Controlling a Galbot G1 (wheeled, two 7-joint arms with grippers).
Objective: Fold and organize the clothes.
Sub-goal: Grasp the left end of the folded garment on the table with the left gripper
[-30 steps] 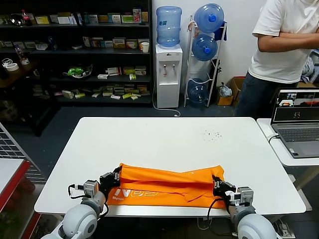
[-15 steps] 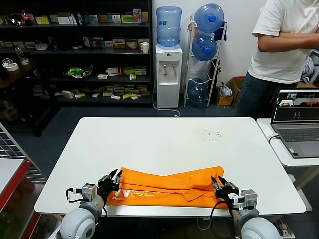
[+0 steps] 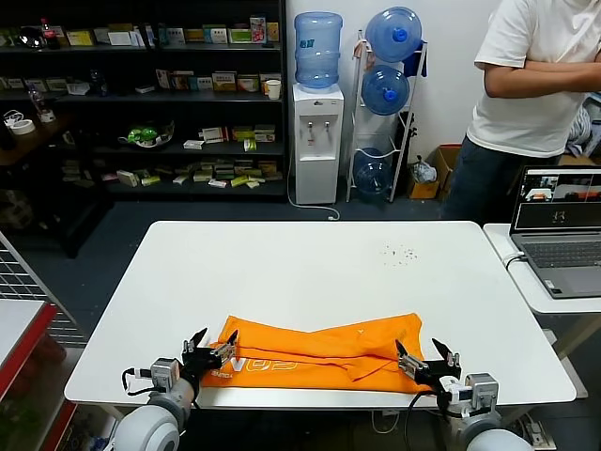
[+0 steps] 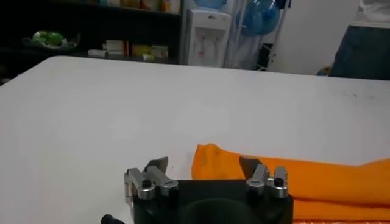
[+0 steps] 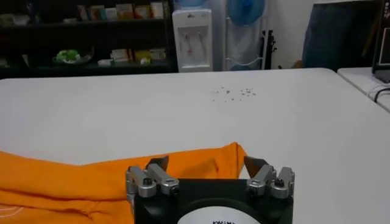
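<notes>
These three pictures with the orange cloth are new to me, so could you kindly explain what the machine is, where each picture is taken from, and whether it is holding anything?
It is a two-armed robot. The wide picture comes from a camera on its head, looking down at a white table. The other two come from cameras on its wrists, each looking out over that arm's own claw.

On the table lies an orange T-shirt, folded into a long band near the robot's edge, with pale lettering showing at its left end. The left claw sits at the shirt's left end and the right claw at its right end. Both are open and hold nothing; the wrist views show the cloth lying just ahead of the open fingers.

Behind the table a person stands, and a laptop sits on a side table.
</notes>
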